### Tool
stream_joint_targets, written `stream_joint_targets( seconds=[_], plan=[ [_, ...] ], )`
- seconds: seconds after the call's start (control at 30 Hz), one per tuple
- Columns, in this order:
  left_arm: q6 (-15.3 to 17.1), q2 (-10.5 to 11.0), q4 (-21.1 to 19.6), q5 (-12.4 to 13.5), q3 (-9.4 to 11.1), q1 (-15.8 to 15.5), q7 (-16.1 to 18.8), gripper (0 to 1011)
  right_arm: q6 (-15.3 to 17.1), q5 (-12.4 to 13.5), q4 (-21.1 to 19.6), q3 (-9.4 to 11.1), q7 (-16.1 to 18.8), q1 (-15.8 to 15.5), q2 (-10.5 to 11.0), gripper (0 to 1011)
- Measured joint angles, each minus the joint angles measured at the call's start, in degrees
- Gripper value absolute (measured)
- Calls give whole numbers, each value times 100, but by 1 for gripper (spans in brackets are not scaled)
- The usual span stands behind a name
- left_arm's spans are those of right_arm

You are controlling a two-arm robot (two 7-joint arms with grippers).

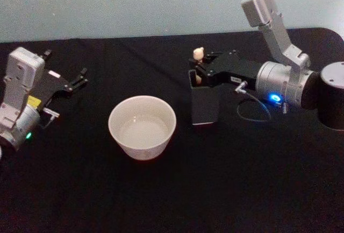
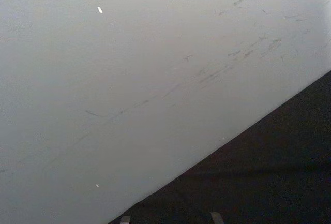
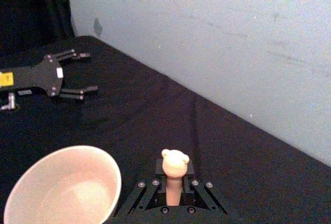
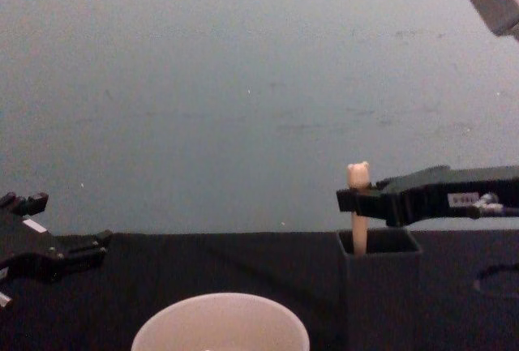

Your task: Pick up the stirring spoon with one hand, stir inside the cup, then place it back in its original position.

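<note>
Currently your right gripper [image 1: 198,64] is at the back of the black table [image 1: 242,190], reaching in from the right above the dark square box [image 1: 205,109]. Its fingers are drawn in on the spoon [image 4: 358,176], pinching the thin stick just under the bear-head knob; the right wrist view shows the knob standing up between the finger linkages. The spoon stands upright. Its lower end is inside the open top of the box, near the left wall as the chest view shows it, so note that it has not left the box.

The cup [image 1: 141,151] sits upright on the table to the left of the box and slightly nearer the robot, apart from it with bare cloth between them. Nothing is inside the cup that you can make out.

Your left gripper [image 3: 87,72] lies low over the table at the far left, well apart from the cup. Its two fingers are spread wide and hold nothing.
</note>
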Motion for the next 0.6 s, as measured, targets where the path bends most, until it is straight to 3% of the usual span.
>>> stream_joint_targets(
  seconds=[0.27, 0.6],
  plan=[
    [0, 0, 0, 0, 0, 0, 0, 1002, -291, 29, -306, 164, -136, -167, 102, 174],
    [0, 0, 0, 0, 0, 0, 0, 1001, -740, -139, -683, 373, -282, -412, 217, 173]
  ],
)
